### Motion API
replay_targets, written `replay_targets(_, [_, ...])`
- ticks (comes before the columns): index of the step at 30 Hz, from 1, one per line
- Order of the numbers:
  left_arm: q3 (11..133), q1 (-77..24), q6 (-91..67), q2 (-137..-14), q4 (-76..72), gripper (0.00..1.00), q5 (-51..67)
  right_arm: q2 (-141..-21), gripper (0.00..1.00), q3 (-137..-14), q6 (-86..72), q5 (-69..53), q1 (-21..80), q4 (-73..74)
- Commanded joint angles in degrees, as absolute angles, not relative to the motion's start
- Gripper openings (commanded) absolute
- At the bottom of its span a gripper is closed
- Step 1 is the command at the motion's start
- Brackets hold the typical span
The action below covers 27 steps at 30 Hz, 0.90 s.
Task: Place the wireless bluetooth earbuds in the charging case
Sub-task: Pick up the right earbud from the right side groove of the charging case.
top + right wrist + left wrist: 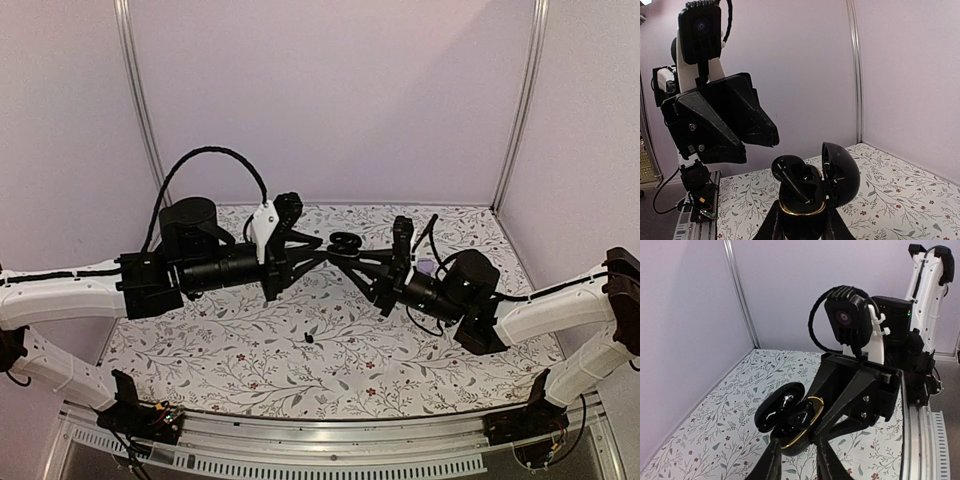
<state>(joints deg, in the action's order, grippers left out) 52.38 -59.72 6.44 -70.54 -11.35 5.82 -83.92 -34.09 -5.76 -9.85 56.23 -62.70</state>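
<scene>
The black charging case is held open in mid-air above the cloth, a gold rim around its body. My right gripper is shut on the case body, with the lid hinged open. One black earbud stands in the case, partly sticking up; it also shows in the left wrist view. My left gripper is slightly open, its tips just short of the case and holding nothing. The other earbud lies loose on the cloth, nearer the front.
The floral cloth covers the table. Lavender walls and metal posts enclose the back and sides. Both arms meet over the middle of the cloth; the left arm's cable loops above it.
</scene>
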Motion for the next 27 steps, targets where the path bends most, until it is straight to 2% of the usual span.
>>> replay_targets(1, [53.6, -59.1, 9.9, -71.2, -10.7, 0.24, 6.4, -83.1, 0.00, -35.0, -4.6, -12.4, 56.1, -61.1])
replay_targets(27, [54.2, -59.1, 11.0, -73.4, -10.2, 0.33, 8.3, -83.8, 0.00, -36.5, -2.7, -16.3, 56.1, -59.6])
